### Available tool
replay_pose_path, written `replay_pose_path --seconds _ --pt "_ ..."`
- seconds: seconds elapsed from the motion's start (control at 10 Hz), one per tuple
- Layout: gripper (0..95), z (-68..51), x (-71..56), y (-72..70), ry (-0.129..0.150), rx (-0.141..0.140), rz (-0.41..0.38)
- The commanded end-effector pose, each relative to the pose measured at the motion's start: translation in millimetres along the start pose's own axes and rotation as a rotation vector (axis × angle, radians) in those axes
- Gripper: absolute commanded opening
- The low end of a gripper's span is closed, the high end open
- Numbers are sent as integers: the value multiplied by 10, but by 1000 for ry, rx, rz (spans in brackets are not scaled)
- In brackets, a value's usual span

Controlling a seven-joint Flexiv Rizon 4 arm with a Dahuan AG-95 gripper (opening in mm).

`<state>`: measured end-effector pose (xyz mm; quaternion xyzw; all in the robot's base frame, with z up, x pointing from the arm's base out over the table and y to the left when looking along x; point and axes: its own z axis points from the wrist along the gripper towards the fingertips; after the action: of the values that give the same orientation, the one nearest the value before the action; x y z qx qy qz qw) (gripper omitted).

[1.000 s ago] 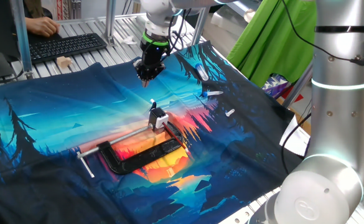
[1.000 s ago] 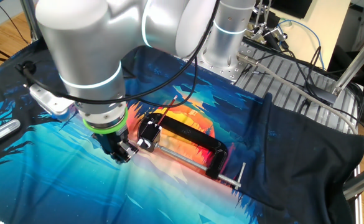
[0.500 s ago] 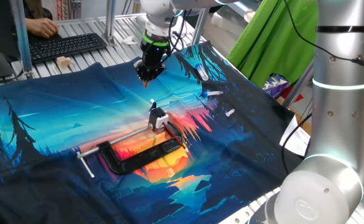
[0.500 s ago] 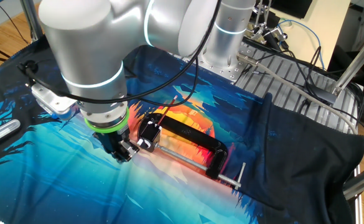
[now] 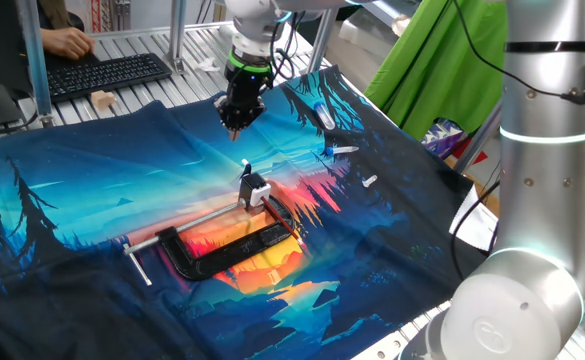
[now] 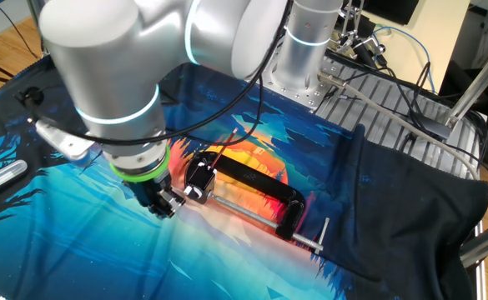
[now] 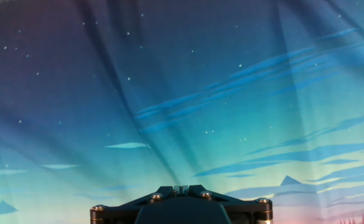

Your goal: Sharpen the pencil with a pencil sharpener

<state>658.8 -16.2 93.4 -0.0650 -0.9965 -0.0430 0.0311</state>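
Observation:
My gripper (image 5: 237,128) hangs over the blue part of the cloth, a little beyond the pencil sharpener (image 5: 255,189). It also shows in the other fixed view (image 6: 167,206), just left of the sharpener (image 6: 198,178). The sharpener is a small white-and-black block held at the end of the black C-clamp (image 5: 227,251). In the hand view the gripper (image 7: 180,188) has its jaws pressed together, with only cloth beyond them. A short thin dark stub with a white tip (image 5: 244,168) stands just above the sharpener. I cannot tell whether it is the pencil.
The clamp's steel rod (image 5: 187,226) runs left to a crossbar (image 5: 138,263). Blue-and-white marker pens (image 5: 324,116) and small white bits (image 5: 369,182) lie on the cloth to the right. A person types on a keyboard (image 5: 107,72) at the back.
The gripper has stayed in place, and the arm above it has swung a little. The sharpener and clamp have not moved.

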Motion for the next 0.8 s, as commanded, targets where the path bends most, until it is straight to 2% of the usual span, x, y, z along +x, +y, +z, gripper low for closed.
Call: replay_pose_path --seconds 0.1,0.4,0.6,0.7,0.8 --pt "0 -6 24 -5 2 -5 17" --pt "0 -6 24 -5 8 -9 10" --pt "0 -6 24 -5 2 23 3" --pt "0 -6 24 -5 2 23 3" --pt "190 57 -11 19 0 48 25"
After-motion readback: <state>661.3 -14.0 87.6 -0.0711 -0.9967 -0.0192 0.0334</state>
